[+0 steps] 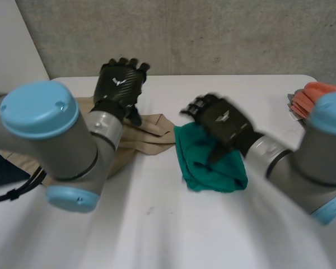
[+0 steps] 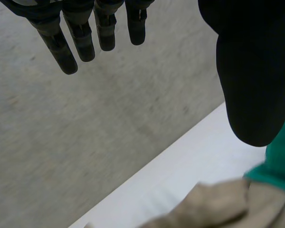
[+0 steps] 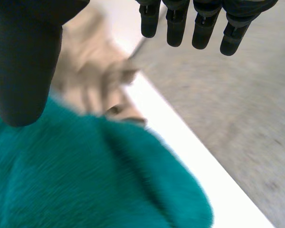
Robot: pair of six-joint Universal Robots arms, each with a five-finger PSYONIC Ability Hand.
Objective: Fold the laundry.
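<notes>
The left hand [image 1: 119,84] is held spread near the beige cloth [image 1: 151,133], the right hand [image 1: 224,120] spread over the green cloth [image 1: 213,171].

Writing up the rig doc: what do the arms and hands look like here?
The left arm and right arm are thick grey tubes with round light-blue caps. The left hand and right hand are black, with a small white mark on the back, segmented fingers and a broad smooth thumb.

Fuzzy green cloth [image 3: 85,180], smooth white table [image 1: 173,224]
</notes>
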